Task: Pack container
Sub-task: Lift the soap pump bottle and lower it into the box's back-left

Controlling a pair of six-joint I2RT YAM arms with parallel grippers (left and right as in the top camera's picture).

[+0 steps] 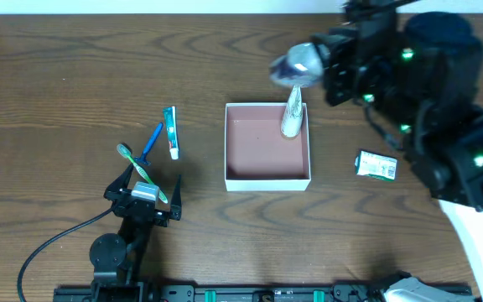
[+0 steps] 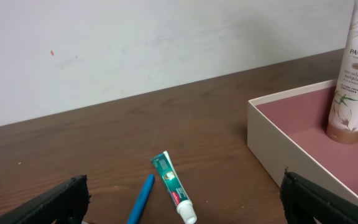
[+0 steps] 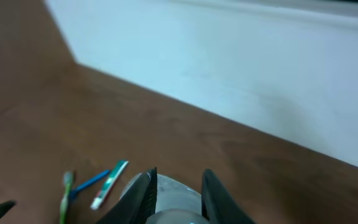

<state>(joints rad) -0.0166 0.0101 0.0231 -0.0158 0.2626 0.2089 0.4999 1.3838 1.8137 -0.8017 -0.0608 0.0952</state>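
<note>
The table [image 1: 74, 84] is seen as dark, grained wood. The container [image 1: 267, 180] is finished matt, like card; the bottle [image 2: 352, 74] is moulded in glossy plastic.

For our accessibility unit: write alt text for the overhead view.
The right gripper holds a silvery object in the air; a bottle stands upright in the far right corner of a container. Left of it lie a toothpaste tube, a blue razor and a green toothbrush by the open left gripper; a green packet lies right.

White bottle [image 2: 356, 74], brand name "PANTENE" in capitals above a circular emblem, smaller lines beneath too fine to read, toothpaste tube [image 2: 173, 185], green-and-white print illegible, green packet [image 1: 377, 165] on bench, lettering too small to read.
</note>
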